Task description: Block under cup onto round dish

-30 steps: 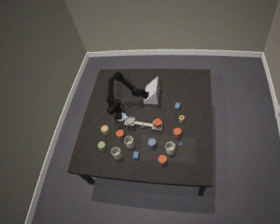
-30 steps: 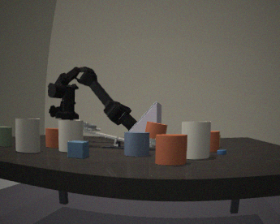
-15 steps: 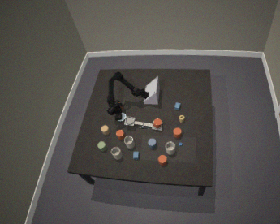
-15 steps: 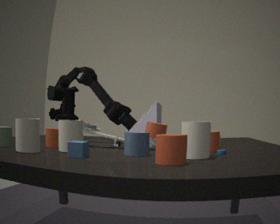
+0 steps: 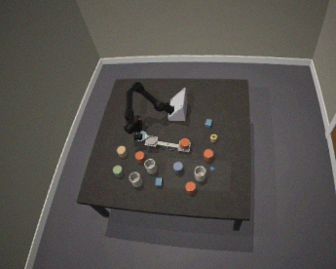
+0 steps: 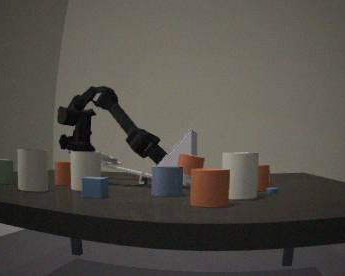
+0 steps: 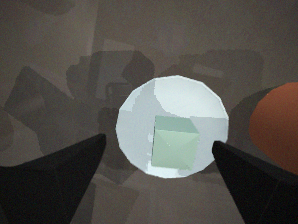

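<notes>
A pale green block [image 7: 174, 150] rests on the round pale dish [image 7: 192, 95] [image 5: 143, 134]. My gripper [image 7: 159, 142] is open, with its fingers apart on either side of the block, low over the dish. The balance [image 5: 168, 145] has a bare pan [image 5: 151, 141] at its raised end, beside the dish. An orange cup [image 5: 184, 143] [image 6: 191, 164] stands tilted on the other pan. Another orange cup [image 7: 280, 125] is beside the dish in the wrist view, partly out of frame. No cup is above the dish. The dish is hidden in the exterior view.
A white wedge [image 5: 178, 108] [image 6: 189, 142] stands behind the balance, by the arm's base. An orange cylinder [image 5: 140, 157] and a grey cup [image 5: 150, 167] are in front of the dish. Several other cups, cylinders and blue blocks stand farther forward and right.
</notes>
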`<state>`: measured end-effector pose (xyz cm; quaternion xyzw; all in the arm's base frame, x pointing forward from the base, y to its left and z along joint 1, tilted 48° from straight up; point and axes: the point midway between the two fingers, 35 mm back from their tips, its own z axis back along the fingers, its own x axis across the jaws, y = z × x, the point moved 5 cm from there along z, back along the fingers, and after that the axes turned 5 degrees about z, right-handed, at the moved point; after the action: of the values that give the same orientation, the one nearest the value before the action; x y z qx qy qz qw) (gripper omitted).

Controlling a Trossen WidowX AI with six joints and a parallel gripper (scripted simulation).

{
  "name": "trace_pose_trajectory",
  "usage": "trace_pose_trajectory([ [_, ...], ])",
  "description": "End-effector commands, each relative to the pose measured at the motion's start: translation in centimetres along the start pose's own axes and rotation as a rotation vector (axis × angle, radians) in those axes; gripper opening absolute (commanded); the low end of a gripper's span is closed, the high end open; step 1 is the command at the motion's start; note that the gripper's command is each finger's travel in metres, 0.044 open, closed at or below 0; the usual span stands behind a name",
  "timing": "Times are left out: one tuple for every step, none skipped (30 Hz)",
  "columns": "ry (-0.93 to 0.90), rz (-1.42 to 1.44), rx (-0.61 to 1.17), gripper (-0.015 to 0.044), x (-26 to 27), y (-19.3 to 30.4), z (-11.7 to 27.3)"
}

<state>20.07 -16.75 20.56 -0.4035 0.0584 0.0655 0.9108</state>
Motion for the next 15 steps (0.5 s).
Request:
trace_pose_trajectory([
  [-0.03, 0.015, -0.002, 0.044, 0.5, 0.2, 0.9],
  [-0.027, 0.014, 0.0, 0.044, 0.4, 0.2, 1.0],
  [-0.025, 0.012, 0.002, 0.044, 0.4, 0.2, 1.2],
  [-0.018, 0.009, 0.005, 0.044, 0.4, 0.1, 1.6],
  [-0.006, 0.004, 0.011, 0.044, 0.3, 0.1, 2.3],
  [0.013, -0.004, 0.016, 0.044, 0.0, 0.1, 3.4],
  [0.029, -0.011, 0.018, 0.044, -0.2, 0.0, 4.4],
  [0.039, -0.014, 0.018, 0.044, -0.4, -0.1, 4.9],
  [0.043, -0.015, 0.017, 0.044, -0.4, -0.1, 5.1],
  [0.043, -0.015, 0.017, 0.044, -0.4, -0.1, 5.1],
  [0.043, -0.015, 0.017, 0.044, -0.4, -0.1, 5.1],
  [0.043, -0.015, 0.017, 0.044, -0.4, -0.1, 5.1],
  [0.043, -0.015, 0.017, 0.044, -0.4, -0.1, 5.1],
  [0.042, -0.015, 0.018, 0.044, -0.4, -0.1, 5.3],
  [0.04, -0.014, 0.018, 0.044, -0.4, -0.1, 5.9],
])
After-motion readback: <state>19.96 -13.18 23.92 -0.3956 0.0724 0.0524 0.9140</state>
